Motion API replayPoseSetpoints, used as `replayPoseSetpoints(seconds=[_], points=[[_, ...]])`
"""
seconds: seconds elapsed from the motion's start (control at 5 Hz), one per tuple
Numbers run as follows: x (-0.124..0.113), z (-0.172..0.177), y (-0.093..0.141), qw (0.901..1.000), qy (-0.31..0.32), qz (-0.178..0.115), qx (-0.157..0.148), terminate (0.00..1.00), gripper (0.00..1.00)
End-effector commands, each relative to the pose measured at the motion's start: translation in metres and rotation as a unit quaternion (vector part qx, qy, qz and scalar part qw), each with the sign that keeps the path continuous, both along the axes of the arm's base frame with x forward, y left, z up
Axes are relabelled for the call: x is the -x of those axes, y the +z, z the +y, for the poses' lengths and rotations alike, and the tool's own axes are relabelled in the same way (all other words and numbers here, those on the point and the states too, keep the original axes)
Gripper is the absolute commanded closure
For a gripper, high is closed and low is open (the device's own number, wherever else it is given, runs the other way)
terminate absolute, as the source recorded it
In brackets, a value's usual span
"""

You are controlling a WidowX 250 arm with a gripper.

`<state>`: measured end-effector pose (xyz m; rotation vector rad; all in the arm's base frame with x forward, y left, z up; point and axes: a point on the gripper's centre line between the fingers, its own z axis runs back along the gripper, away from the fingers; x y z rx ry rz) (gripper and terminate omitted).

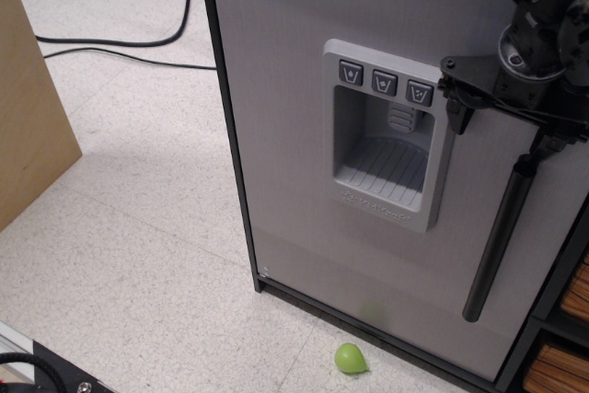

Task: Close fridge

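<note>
Three pictogram buttons on fridge (294,135) dispenser panel (386,135), embossed wording beneath it illegible

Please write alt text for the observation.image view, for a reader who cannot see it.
A black robot gripper presses against the light grey brushed door of a black-bodied toy fridge, beside its three-button dispenser panel and above its black vertical bar handle. A small green ball lies on the speckled floor below.
</note>
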<state>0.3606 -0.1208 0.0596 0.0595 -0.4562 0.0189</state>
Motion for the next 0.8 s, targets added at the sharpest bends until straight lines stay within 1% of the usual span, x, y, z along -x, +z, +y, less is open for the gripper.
replayPoseSetpoints(seconds=[0.0, 0.2, 0.4, 0.6], points=[[0.033, 0.011, 0.043, 0.9992, -0.025, 0.019, 0.025, 0.00, 0.00], [0.074, 0.026, 0.057, 0.9948, -0.049, 0.086, 0.024, 0.00, 0.00], [0.074, 0.026, 0.057, 0.9948, -0.049, 0.086, 0.024, 0.00, 0.00], [0.074, 0.026, 0.057, 0.9948, -0.049, 0.086, 0.024, 1.00, 0.00]])
